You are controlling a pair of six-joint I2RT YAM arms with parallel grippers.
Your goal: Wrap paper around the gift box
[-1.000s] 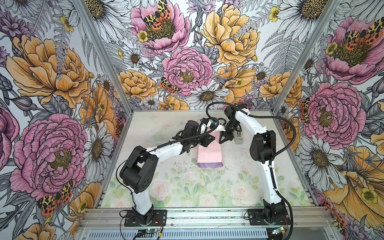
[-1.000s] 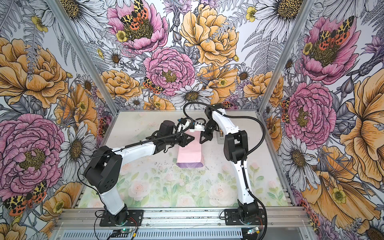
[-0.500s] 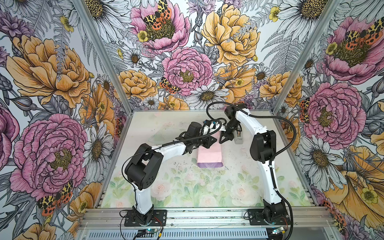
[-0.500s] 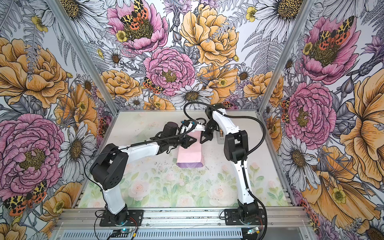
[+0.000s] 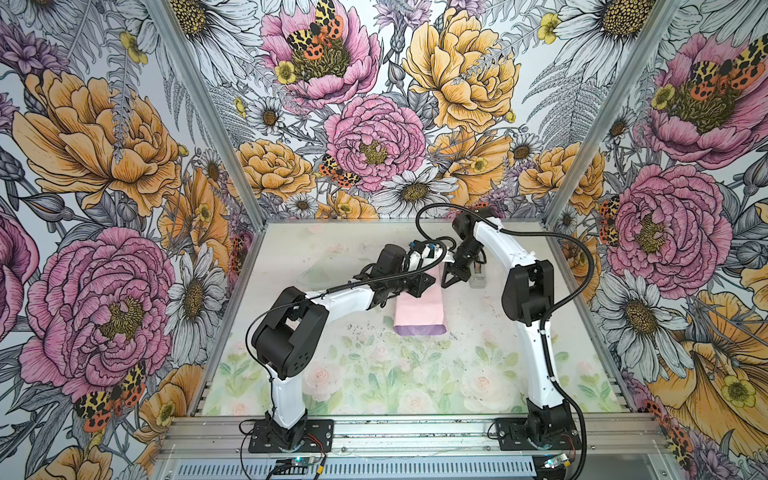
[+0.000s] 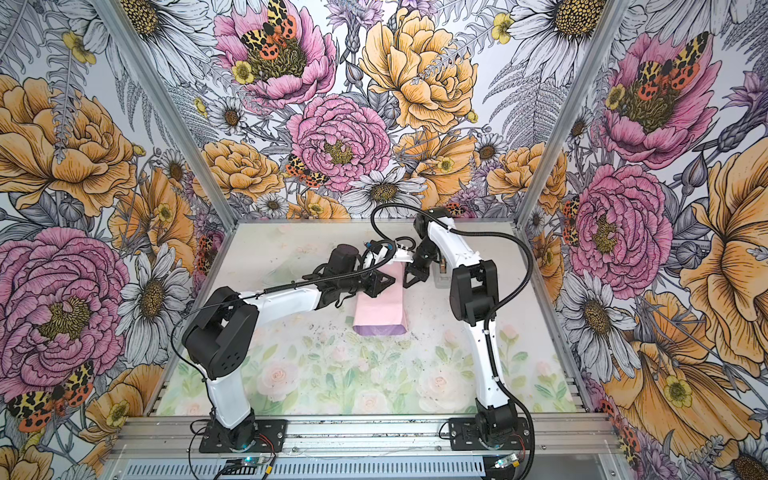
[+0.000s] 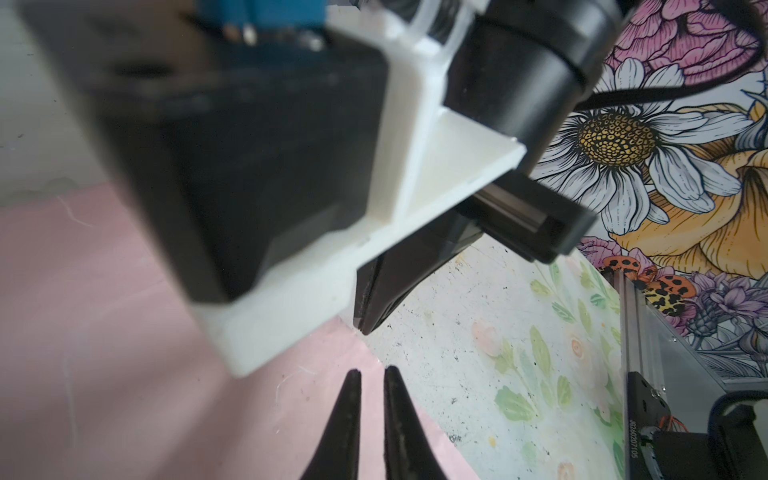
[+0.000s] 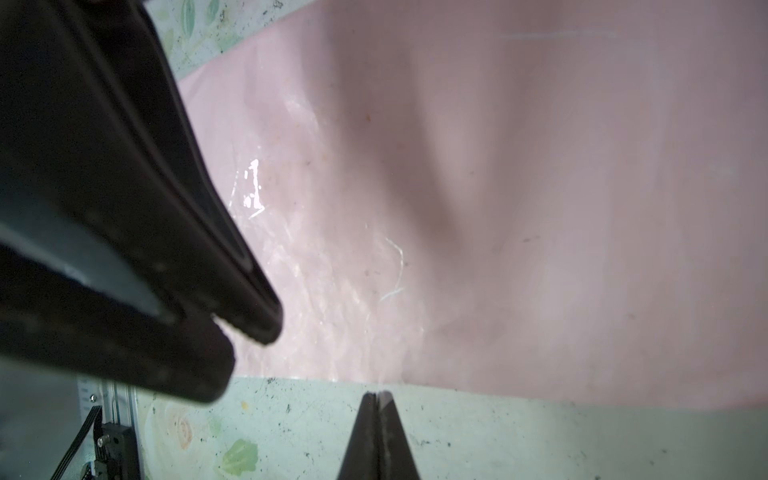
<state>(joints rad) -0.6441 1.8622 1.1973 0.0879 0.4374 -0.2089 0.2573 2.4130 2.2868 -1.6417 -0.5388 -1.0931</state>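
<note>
In both top views the left arm has stretched a little further over the parcel than a second ago. The left pincer (image 5: 420, 287) now stands above the far part of the paper (image 5: 419, 311), close to the right pincer (image 5: 451, 281), which has not moved. The paper lies folded in the middle of the bench (image 5: 374, 365), pink face up, with lilac showing at the near edge. The gift box is not visible; I judge that it is inside this fold. A small grey tape dispenser (image 5: 477, 277) stands just beside the right pincer. The reach suggests that the far flap is now being pressed or fixed.

In the left wrist view the left pincer (image 7: 370, 380) is almost closed. Only a thin slit remains between its fingers, with nothing visible in it, and the pink paper is below.

In the right wrist view the right pincer (image 8: 377, 401) is fully closed and empty, well above the bench near the paper's edge.

The wrap is the only container here, and its content is hidden.
</note>
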